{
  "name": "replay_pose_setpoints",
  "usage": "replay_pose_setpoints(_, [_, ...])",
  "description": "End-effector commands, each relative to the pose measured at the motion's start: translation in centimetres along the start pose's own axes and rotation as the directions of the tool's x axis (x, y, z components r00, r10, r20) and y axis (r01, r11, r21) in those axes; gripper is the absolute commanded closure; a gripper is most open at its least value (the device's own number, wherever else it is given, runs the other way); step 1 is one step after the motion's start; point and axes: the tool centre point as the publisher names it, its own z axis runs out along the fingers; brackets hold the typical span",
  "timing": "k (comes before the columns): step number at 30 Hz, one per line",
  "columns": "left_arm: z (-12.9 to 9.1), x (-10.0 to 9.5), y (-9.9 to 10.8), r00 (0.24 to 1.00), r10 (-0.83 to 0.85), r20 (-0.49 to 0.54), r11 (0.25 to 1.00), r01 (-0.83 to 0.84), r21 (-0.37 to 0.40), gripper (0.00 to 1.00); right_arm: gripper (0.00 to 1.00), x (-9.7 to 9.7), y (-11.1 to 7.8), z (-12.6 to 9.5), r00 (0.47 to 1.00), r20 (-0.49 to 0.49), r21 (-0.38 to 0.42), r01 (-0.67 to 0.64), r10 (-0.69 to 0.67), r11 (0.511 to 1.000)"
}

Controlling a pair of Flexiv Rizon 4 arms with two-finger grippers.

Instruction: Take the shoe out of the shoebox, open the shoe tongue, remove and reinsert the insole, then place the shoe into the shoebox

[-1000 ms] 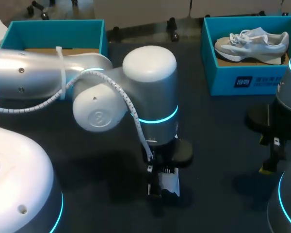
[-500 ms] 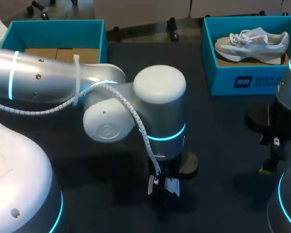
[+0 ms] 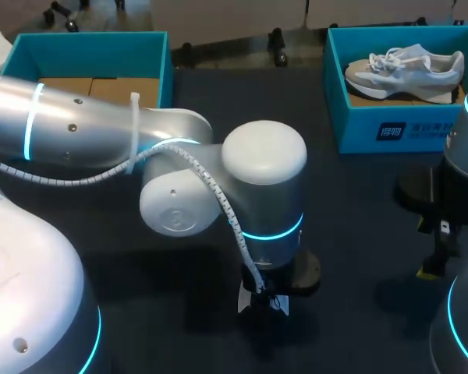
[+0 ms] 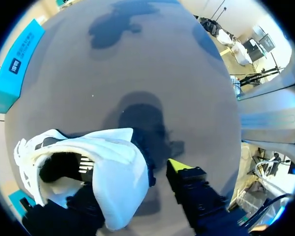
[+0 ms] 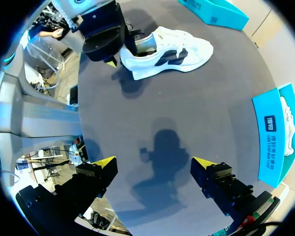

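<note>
The white shoe point(image 5: 167, 49) sits on the dark table point(image 3: 351, 234), out of either box, its heel end at the left gripper point(image 4: 155, 177). That gripper's fingers are spread. One yellow tip stands clear beside the heel and the other is hidden under the collar. The right gripper point(image 5: 155, 164) hangs wide apart over bare tabletop, holding nothing. The teal shoebox point(image 3: 390, 132) at the far right holds a grey shoe point(image 3: 405, 66).

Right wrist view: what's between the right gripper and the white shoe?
Between the right gripper and the shoe lies only bare table with a shadow on it; the right wrist view shows it.
</note>
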Motion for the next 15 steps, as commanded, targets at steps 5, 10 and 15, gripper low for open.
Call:
replay_pose_setpoints(5, [0.7,-0.4,-0.4,1.000,-0.018,-0.006,1.000,0.018,-0.022,1.00,0.00,0.0,0.0,0.1,1.000,0.001,-0.001,0.001,-0.001,1.000])
replay_pose_setpoints(10, [0.3,-0.6,0.0,1.000,-0.021,-0.012,1.000,0.021,-0.023,1.00,0.00,0.0,0.0,0.1,1.000,0.001,-0.001,0.001,-0.001,1.000])
replay_pose_setpoints(15, [-0.3,-0.5,0.3,1.000,-0.028,0.004,0.999,0.028,-0.020,1.00,0.00,0.0,0.0,0.1,1.000,0.001,-0.001,0.001,-0.001,1.000])
